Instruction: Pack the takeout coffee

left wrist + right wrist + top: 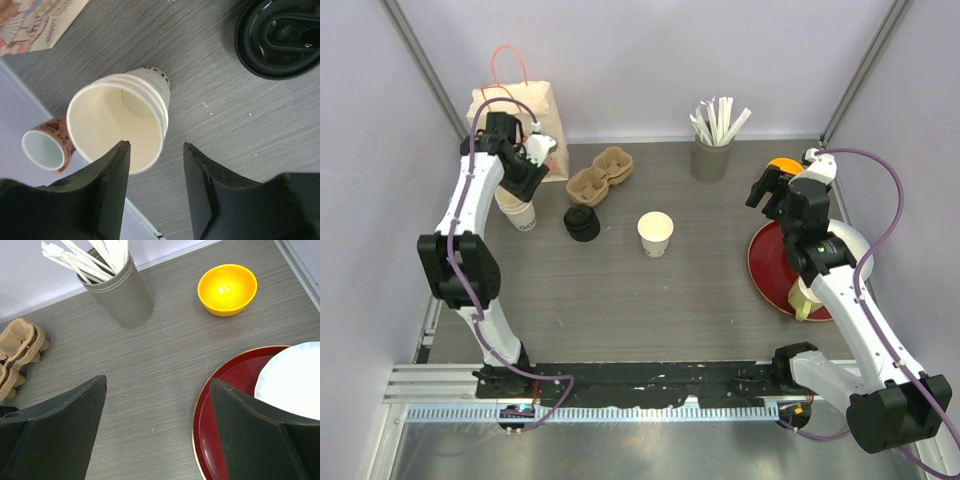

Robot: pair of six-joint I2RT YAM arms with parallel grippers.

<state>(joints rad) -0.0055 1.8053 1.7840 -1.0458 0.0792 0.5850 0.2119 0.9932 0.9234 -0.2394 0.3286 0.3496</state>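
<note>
Where the grey table (700, 300) spreads under the overhead camera, two arms reach in from its near edge, one on each side. One brown paper bag (515, 105) with orange handles stands in the far left corner. One red plate (765, 270) lies on the right, with one white plate (845, 240) overlapping it. Nested cardboard cup carriers (600, 178) sit just beside the bag; I cannot tell how many.

One grey holder (710, 160) of white wrapped sticks stands at the far middle. One stack of nested cream cups (117, 120) stands beneath the left gripper (155, 150). At least three rims show in the left wrist view. The jaws are half apart with the stack's near rim between them, pressing on nothing I can see. The right gripper (157, 382) gapes wide above bare table and holds nothing.

One pile of black lids (582, 222) lies between that stack and the takeout coffee cup (655, 233). That single cup stands upright mid-table with its mouth open, and only the overhead view shows it. One orange bowl (782, 165) sits at the far right. One small pinkish patterned cup (47, 145) sits just beside the stack, caught only by the left wrist camera.
</note>
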